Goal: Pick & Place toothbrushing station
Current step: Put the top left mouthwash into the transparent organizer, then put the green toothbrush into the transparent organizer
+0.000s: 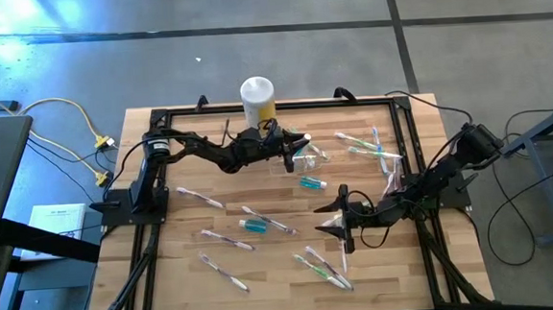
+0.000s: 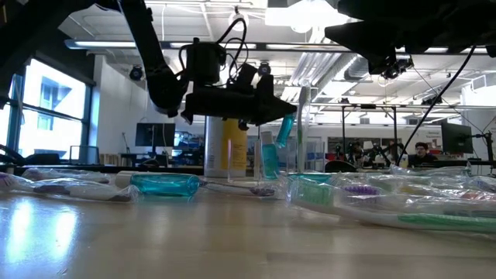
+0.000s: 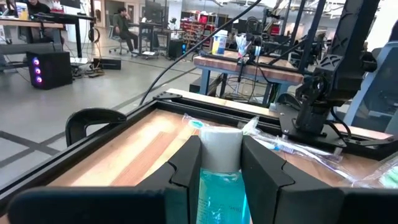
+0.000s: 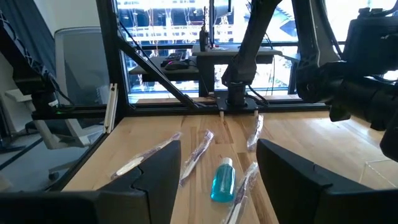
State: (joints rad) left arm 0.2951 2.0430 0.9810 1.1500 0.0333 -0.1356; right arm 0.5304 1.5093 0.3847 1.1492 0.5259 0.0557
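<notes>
The toothbrushing station (image 1: 313, 156), a small clear plastic holder, stands on the wooden table right of centre, toward the far edge. My left gripper (image 1: 293, 149) reaches in level from the left, its tips above the holder. It is shut on a small teal bottle (image 3: 221, 186) with a white cap. My right gripper (image 1: 338, 224) hovers open nearer the front, pointing toward the table's left, with nothing between its fingers (image 4: 161, 168). On the table ahead of it lies a second teal bottle (image 4: 222, 180). My left gripper pinches the teal bottle by its two sides (image 3: 205, 186) between the two fingers. The fingers lie level across the bottle and point toward the table's right edge. The white cap (image 3: 222, 146) points up between the fingertips. In the low view the bottle (image 2: 285, 129) hangs clear of the table.
A yellow canister with a white lid (image 1: 257, 98) stands at the far edge behind the left gripper. Several wrapped toothbrushes (image 1: 322, 266) and two loose teal bottles (image 1: 312, 183) (image 1: 254, 226) lie scattered across the table. A black frame (image 1: 149, 119) runs around it.
</notes>
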